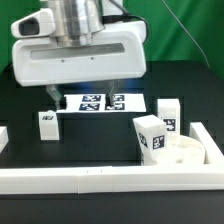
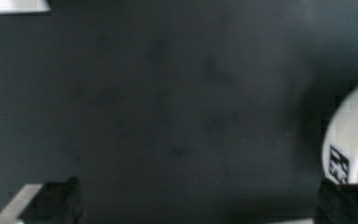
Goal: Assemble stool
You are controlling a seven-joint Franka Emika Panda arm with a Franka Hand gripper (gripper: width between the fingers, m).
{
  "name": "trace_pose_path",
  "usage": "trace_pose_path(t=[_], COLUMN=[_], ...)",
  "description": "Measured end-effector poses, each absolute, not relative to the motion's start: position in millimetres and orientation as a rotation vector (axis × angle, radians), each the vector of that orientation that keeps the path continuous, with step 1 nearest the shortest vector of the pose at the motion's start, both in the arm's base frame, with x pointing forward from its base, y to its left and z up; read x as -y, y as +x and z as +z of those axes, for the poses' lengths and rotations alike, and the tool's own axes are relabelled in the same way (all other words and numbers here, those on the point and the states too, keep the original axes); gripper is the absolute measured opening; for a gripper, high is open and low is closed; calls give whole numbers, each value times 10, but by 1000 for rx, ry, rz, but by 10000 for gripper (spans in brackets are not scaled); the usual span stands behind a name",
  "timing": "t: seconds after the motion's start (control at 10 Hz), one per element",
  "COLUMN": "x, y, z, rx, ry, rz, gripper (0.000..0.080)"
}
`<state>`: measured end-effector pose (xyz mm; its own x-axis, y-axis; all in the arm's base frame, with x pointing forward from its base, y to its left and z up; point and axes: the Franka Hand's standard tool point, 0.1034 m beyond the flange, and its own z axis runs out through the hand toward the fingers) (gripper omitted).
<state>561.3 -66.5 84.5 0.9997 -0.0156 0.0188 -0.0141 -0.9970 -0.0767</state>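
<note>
The round white seat [image 1: 183, 152] lies at the exterior view's right, in the corner of the border rails. One tagged leg block [image 1: 152, 136] stands at the seat's left edge. A second leg block [image 1: 47, 124] stands at the left and a third [image 1: 168, 113] behind the seat. My gripper [image 1: 82, 96] hovers over bare table in front of the marker board, open and empty. In the wrist view the gripper [image 2: 197, 205] is wide open over bare dark table. A white rounded part with a tag [image 2: 350, 140] lies beside one finger [image 2: 345, 205]; I cannot tell which part it is.
Long white border rails run along the front [image 1: 90, 181], the left [image 1: 3, 136] and the right [image 1: 208, 140] of the black table. A white patch [image 2: 12, 5] shows at the corner of the wrist view.
</note>
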Motion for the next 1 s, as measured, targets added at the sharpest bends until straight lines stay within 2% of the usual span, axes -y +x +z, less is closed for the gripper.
trace_pose_path(t=[0.2, 0.5, 0.7, 1.0], x=[873, 840, 969, 1188], y=[5546, 5534, 5383, 5376], z=[792, 790, 708, 652], rx=[115, 88, 61, 82], ry=[-3076, -3068, -3009, -2975], rz=[-28, 0, 253, 646], gripper=[649, 649, 649, 649])
